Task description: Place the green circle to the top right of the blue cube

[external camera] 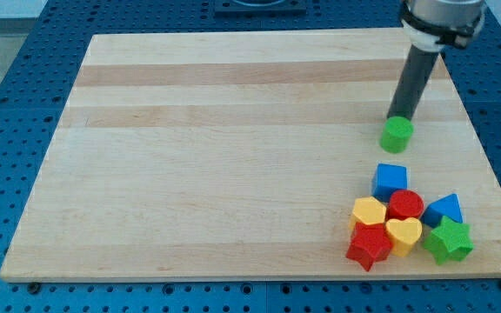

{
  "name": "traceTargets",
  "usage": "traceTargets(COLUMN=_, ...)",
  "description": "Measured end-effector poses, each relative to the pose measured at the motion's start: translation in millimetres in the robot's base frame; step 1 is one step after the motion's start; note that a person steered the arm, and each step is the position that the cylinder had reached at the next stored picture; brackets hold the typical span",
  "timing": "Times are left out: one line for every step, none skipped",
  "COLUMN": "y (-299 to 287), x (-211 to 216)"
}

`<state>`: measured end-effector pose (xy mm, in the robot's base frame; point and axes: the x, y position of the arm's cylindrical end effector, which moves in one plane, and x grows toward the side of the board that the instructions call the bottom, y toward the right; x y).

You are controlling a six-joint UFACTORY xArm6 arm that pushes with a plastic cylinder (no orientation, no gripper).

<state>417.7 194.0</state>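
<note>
The green circle (397, 135) lies on the wooden board at the view's right, just above the blue cube (390, 180), with a small gap between them. My tip (400, 116) stands right behind the green circle, at its top edge, and appears to touch it. The rod leans up toward the view's top right.
A cluster of blocks sits below the blue cube near the board's bottom right corner: a yellow block (369, 211), a red circle (405, 205), a blue triangle (444, 209), a red star (369, 246), a yellow heart (403, 234), a green star (448, 240). The board's right edge (485, 156) is close.
</note>
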Motion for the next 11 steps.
traceTargets(y=9, x=5)
traceTargets(y=24, x=16)
traceTargets(y=25, x=50)
traceTargets(y=29, x=54)
traceTargets(y=32, x=21)
traceTargets(y=22, x=-3)
traceTargets(y=0, x=-2)
traceTargets(y=-6, x=23)
traceTargets(y=-6, x=53)
traceTargets(y=-6, x=55)
traceTargets(y=-3, x=50)
